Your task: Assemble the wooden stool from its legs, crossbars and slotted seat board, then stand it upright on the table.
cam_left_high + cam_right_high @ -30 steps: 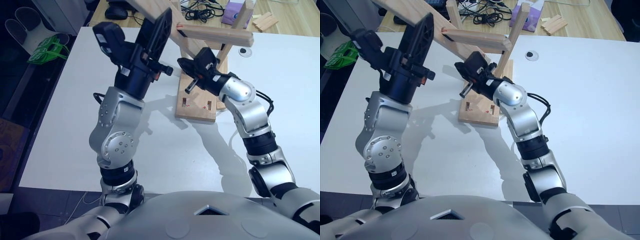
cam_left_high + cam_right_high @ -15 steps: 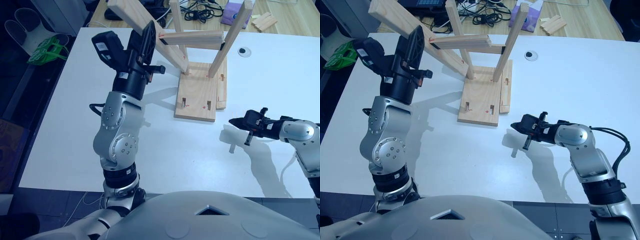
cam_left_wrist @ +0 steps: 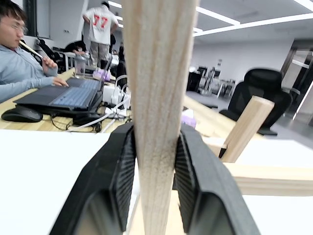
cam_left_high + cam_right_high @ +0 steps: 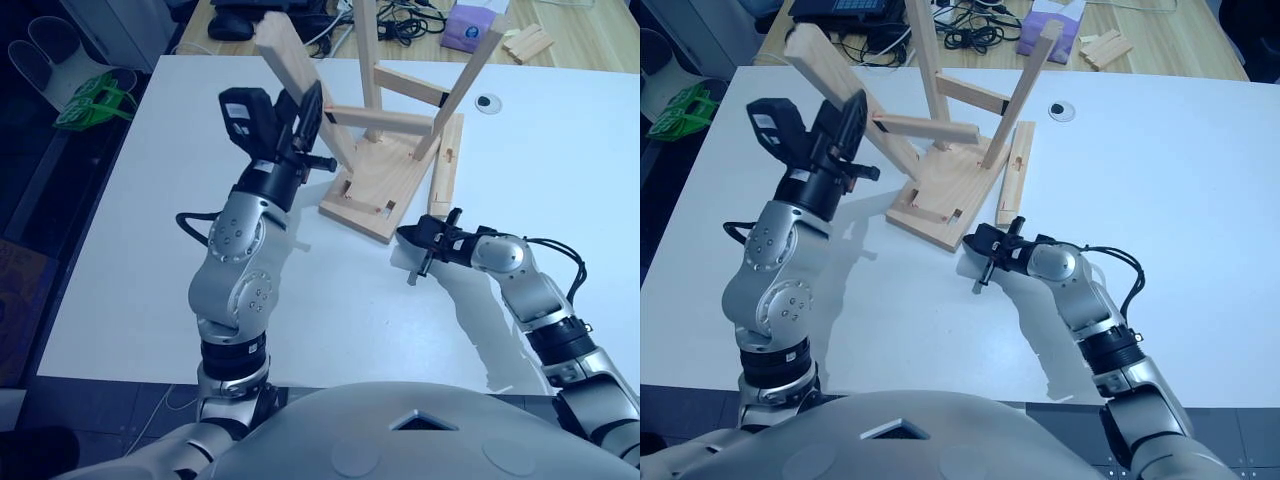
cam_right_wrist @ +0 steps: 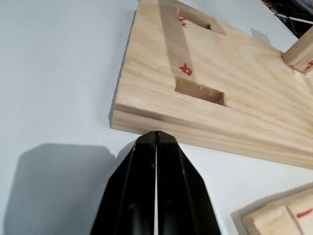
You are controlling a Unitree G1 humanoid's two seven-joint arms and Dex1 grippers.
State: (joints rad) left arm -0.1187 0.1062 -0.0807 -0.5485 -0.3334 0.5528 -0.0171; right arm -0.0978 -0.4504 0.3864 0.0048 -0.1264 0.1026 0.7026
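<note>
The robot's right arm lay low over the white table point(image 4: 150, 200), bent at the elbow, with the forearm reaching in toward the middle. The right gripper point(image 4: 410, 238) hung just above the tabletop with its two black fingers point(image 5: 142, 196) pressed together and nothing between them. Its tip sat just beside the near edge of the flat light wooden seat board point(image 4: 370, 185). I could not tell if it touched the wood. A small cut slot point(image 5: 199, 91) with a red mark next to it showed in the board right in front of the fingers.

The seat board lay on the table with the stool's parts sticking up out of it. A thin loose wooden bar point(image 4: 445, 165) lay flat on the table, just beside the board's right edge.

The left arm stood tall, bent at the elbow, with the wrist up high over the left part of the table. The left gripper point(image 4: 308, 112) was clamped on a long pale wooden leg point(image 4: 285, 60) that leaned to the left. Its black fingers point(image 3: 122, 166) squeezed the leg from both sides.

Behind it, one more leg point(image 4: 368, 50) stood nearly straight, and another leg point(image 4: 465, 85) leaned to the right. One short crossbar point(image 4: 375, 120) joined these two legs, and another stuck out from the held leg with its far end free.

Farther back, a small white round disc point(image 4: 487, 101) with a black spot lay on the table.
</note>
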